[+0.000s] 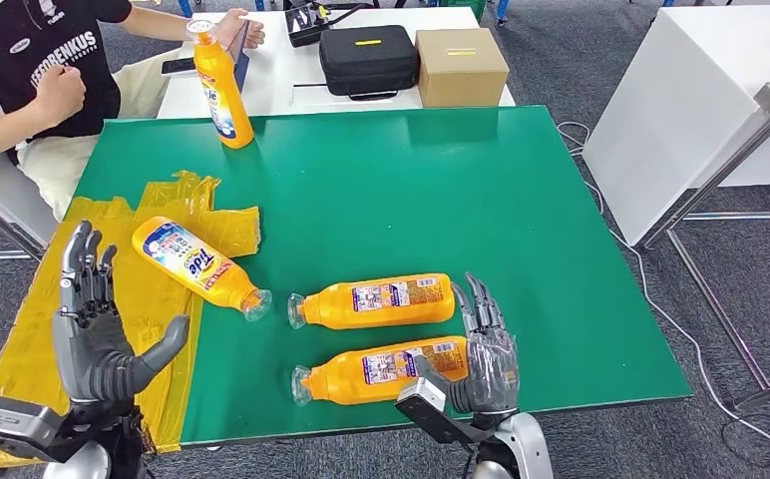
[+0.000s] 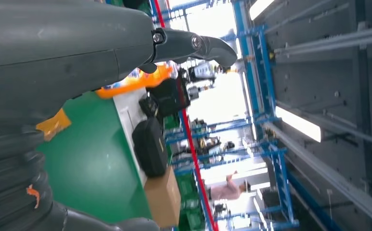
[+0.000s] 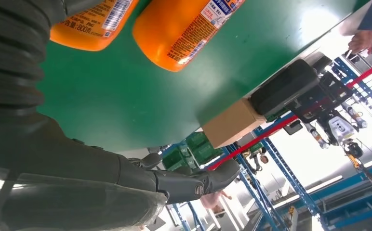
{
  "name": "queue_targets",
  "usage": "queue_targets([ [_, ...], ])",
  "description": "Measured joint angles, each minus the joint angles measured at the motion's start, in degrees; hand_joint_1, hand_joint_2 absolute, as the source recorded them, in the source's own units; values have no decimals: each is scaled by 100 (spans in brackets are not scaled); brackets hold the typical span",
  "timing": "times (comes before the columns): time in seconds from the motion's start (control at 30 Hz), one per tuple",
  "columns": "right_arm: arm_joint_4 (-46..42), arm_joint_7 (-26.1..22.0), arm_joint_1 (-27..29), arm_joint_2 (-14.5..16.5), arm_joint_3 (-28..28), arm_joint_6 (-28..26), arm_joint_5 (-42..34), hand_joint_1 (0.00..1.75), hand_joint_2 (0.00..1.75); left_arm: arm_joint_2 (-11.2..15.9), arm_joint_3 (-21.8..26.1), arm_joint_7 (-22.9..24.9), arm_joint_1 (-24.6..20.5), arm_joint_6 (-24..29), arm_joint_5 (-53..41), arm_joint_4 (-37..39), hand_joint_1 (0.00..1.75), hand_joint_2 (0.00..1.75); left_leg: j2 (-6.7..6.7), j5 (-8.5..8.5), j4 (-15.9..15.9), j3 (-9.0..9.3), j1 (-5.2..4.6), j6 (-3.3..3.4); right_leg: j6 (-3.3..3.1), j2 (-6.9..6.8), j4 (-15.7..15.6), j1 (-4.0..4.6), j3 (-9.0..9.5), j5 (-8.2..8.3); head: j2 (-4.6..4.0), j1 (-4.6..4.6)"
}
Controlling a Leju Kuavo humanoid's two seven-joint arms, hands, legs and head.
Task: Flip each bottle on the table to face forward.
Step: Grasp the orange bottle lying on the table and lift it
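Note:
Three orange bottles lie on the green table. One with its blue Tide front label up rests partly on yellow plastic. The middle bottle and the near bottle show their back labels. A fourth orange bottle stands upright at the far left edge, a person's hand behind it. My right hand is open, fingers up, at the base of the near bottle; whether it touches is unclear. My left hand is open, raised over the yellow plastic. The right wrist view shows the bases of the near bottle and the middle bottle.
A yellow plastic sheet hangs over the table's left front corner. Behind the green table stands a white table with a black case and a cardboard box. A person sits at the far left. A white table stands to the right.

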Motion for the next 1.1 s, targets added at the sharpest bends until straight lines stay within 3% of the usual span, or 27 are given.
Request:
queue_targets([
  [0.1, -33, 330, 8, -34, 19, 217, 624, 0, 175, 19, -41, 17, 110, -163, 12, -28, 0, 175, 0, 0, 0, 0, 0, 0, 0, 1, 0, 0, 2, 0, 2, 1],
  [0.23, -245, 1007, -29, -82, 34, 1341, 1756, 0, 175, 32, -202, -69, 438, -286, -182, -33, 0, 175, 1, 0, 0, -1, 0, 0, 0, 4, 0, 0, -1, 0, 2, 0],
  [0.4, -289, 1353, -594, -247, 36, 2834, 1618, 0, 175, 33, -391, 2, 576, -278, -234, 109, 0, 175, 8, -1, 0, 7, 0, 1, 0, 11, -2, 0, -21, 1, 1, 0],
  [0.5, -63, 1438, -1091, -423, 34, 3344, 1395, 0, 175, 32, -452, 61, 503, -381, -117, 327, 0, 175, 5, 0, -1, 17, 0, 3, 0, 9, -3, 0, -43, 0, 0, 1],
  [0.77, 832, 1501, -2119, -1040, 57, 3557, 754, 0, 175, -47, -753, 186, 209, -672, 23, 1193, 0, 175, 3, 18, 4, 2, -15, 25, 21, 8, 2, -14, 6, 21, 0, -1],
  [1.1, 878, 1700, -2452, -1402, 185, 3467, 367, 0, 175, -116, -913, 195, 156, -604, -121, 1521, 0, 175, 4, 14, 2, -13, -15, 24, 21, 10, 2, -12, -8, 17, 0, -2],
])
